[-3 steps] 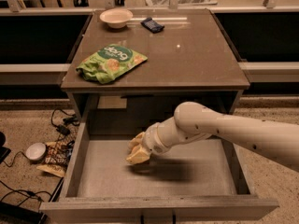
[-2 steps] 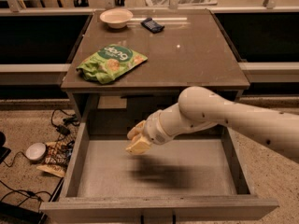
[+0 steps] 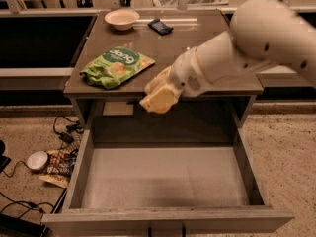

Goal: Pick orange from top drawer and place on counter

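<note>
My gripper [image 3: 157,95] hangs above the back of the open top drawer [image 3: 165,179], level with the front edge of the counter [image 3: 197,43]. The white arm reaches in from the upper right. No orange shows anywhere: the drawer's grey floor is bare, and anything in the gripper is hidden by its pale yellow tip. The drawer is pulled fully out, with its front panel at the bottom of the view.
On the counter lie a green snack bag [image 3: 116,65] at the front left, a white bowl [image 3: 121,19] and a small dark packet [image 3: 160,26] at the back. Cables and a white round object [image 3: 37,159] lie on the floor left of the drawer.
My gripper has risen out of the drawer, from near its floor up to the height of the counter's front edge, and moved slightly right.
</note>
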Controlling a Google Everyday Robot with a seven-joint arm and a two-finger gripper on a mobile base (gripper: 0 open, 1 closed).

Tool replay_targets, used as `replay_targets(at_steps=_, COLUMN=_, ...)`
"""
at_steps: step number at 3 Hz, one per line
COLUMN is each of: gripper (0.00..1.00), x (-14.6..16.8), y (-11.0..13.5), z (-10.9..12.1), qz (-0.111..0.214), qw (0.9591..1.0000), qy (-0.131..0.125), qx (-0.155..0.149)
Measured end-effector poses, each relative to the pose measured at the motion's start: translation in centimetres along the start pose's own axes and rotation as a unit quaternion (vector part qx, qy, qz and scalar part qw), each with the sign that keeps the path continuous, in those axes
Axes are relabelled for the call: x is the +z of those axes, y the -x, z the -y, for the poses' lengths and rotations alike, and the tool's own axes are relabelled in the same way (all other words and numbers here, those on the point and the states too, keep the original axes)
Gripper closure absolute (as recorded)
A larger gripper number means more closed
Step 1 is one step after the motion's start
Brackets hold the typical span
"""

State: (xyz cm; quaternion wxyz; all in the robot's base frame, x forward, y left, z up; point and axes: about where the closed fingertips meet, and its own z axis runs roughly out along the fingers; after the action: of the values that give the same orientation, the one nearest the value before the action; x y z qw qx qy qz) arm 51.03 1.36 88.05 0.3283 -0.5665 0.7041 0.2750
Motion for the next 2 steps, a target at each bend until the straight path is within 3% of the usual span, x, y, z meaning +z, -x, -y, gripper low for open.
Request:
replay_targets(at_steps=1, gripper=1.0, x=-5.8, y=4.1, z=2.9, qz=0.018, qw=0.9994, qy=-0.025, qx=0.015)
replay_targets(at_steps=2, gripper=1.0, x=-10.5, y=7.4, z=7.0, qz=0.058, qw=0.9958, qy=-0.069, qx=0.017)
